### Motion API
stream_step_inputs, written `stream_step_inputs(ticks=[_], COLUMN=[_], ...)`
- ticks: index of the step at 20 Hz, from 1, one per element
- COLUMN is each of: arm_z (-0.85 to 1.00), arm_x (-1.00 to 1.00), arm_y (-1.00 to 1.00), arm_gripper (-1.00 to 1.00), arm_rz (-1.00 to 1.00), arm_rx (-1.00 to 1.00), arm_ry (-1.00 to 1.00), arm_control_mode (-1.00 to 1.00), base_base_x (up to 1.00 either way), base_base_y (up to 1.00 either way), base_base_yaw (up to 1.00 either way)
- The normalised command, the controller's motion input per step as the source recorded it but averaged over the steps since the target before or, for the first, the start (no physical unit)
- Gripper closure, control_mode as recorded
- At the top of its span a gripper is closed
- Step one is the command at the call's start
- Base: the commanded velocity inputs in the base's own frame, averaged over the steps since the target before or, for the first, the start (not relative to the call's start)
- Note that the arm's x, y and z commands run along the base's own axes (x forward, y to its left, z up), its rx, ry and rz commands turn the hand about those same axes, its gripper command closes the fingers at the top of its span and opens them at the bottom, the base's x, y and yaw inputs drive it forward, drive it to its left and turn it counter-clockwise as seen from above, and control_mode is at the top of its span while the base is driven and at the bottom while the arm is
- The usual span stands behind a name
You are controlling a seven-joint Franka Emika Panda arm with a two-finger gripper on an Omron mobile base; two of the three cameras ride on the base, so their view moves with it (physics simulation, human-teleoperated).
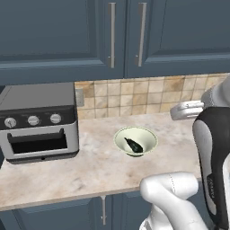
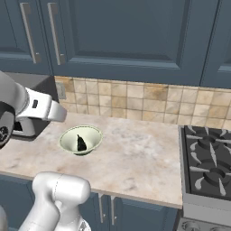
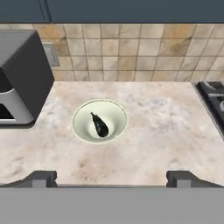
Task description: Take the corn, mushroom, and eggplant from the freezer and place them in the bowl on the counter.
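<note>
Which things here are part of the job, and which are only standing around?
Job: eggplant, lying in the bowl; counter; gripper, open, holding nothing.
Standing around: toaster oven, stove, wall cabinets.

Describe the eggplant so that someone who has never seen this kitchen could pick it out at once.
Start at the beige marbled counter, between the toaster oven and the stove. On it stands a round, pale cream-green bowl. The eggplant lies inside: a small, slim, blackish shape, the darkest thing against the bowl's light inside.
</note>
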Motion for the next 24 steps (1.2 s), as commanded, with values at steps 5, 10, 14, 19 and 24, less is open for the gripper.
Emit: stream_step_inputs(ticks=[5,10,14,19,24], arm_z=[-0.51,-0.03,0.0,0.0,0.0], arm_x=[0.0,0.0,-0.06,0.0,0.0], arm_y=[0.0,0.01,0.0,0.0,0.0], arm_gripper=[-1.0,-1.0,-1.0,-1.0,-1.0], arm_rz=[-0.01,-0.05,-0.03,0.0,0.0], arm_rx=[0.18,0.01,0.0,0.0,0.0], arm_ry=[0.0,-0.05,-0.01,0.0,0.0], arm_control_mode=[-1.0,-1.0,1.0,1.0,1.0], base_base_x=[0.0,0.0,-0.36,-1.0,-1.0], base_base_y=[0.0,0.0,0.0,-0.02,0.06], base_base_yaw=[0.0,0.0,-0.03,-0.09,-0.12])
